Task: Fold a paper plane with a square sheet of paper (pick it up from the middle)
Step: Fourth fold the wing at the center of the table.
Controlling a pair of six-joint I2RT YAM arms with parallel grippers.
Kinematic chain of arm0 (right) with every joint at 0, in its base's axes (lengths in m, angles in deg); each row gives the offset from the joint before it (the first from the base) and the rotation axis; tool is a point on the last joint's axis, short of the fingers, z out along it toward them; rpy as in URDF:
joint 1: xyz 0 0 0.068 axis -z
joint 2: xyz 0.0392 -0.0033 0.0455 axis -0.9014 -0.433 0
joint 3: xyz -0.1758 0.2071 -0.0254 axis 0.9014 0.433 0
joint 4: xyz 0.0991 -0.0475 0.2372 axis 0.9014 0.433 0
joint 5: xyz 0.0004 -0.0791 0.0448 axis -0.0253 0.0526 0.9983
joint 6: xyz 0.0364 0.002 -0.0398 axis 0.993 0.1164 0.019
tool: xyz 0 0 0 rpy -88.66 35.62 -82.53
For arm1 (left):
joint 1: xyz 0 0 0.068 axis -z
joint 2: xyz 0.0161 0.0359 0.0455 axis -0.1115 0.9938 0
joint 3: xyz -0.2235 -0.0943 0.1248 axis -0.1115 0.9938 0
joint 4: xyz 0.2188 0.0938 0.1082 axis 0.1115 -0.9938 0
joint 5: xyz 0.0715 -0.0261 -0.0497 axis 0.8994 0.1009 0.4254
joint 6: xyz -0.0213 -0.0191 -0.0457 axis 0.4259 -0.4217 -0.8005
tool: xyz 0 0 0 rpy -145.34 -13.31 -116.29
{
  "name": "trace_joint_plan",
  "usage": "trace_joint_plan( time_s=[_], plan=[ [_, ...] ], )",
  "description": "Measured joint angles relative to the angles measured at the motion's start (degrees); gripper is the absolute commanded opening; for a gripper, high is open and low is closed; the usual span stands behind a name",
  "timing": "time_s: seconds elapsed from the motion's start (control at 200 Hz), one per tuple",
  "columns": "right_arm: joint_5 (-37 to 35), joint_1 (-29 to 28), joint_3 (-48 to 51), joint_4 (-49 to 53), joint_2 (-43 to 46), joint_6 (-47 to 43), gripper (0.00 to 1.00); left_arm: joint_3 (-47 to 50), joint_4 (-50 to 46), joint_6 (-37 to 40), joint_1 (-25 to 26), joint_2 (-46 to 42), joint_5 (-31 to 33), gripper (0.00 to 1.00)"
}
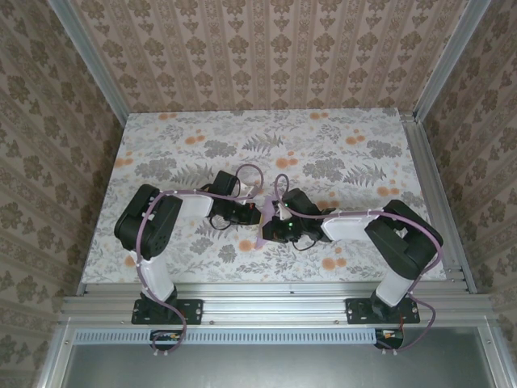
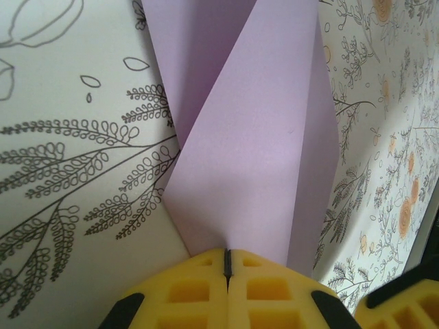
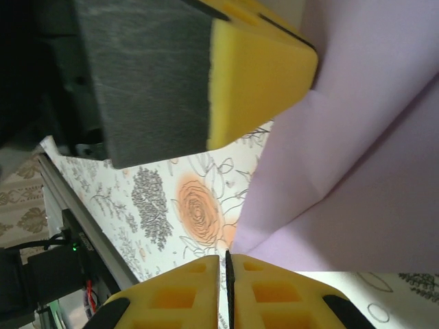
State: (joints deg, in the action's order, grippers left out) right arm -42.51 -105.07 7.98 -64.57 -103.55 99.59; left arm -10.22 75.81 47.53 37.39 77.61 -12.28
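Observation:
The lavender sheet of paper [image 1: 262, 239] is folded, with diagonal creases and overlapping layers, and hangs just above the tablecloth at mid-table between both arms. In the left wrist view the paper [image 2: 254, 137] rises straight out of my left gripper [image 2: 227, 252], whose yellow jaws are shut on its lower edge. In the right wrist view my right gripper [image 3: 226, 255] has its jaws slightly open beside a corner of the paper [image 3: 363, 151]. The left gripper's finger [image 3: 260, 68] hangs close above. From above, the left gripper [image 1: 257, 214] and right gripper [image 1: 269, 226] nearly touch.
The floral tablecloth [image 1: 339, 153] covers the table. Aluminium rails run along the right side [image 1: 436, 202] and the front edge [image 1: 275, 291]. Patterned walls enclose the back and both sides. The right gripper's yellow finger [image 2: 401, 305] shows beside the left jaws.

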Motion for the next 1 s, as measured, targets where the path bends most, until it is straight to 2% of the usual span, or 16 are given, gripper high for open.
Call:
trace_joint_plan(
  time_s=[0.29,1.0],
  plan=[
    [0.48,-1.14,-1.68,-1.14,-3.91,0.48,0.15,0.00,0.15,0.00,-0.33,0.26,-0.68,0.00],
    [0.72,-3.23,-2.97,-1.99,-5.60,1.33,0.15,0.04,0.48,0.00,-0.57,0.59,-1.36,0.00]
  ],
)
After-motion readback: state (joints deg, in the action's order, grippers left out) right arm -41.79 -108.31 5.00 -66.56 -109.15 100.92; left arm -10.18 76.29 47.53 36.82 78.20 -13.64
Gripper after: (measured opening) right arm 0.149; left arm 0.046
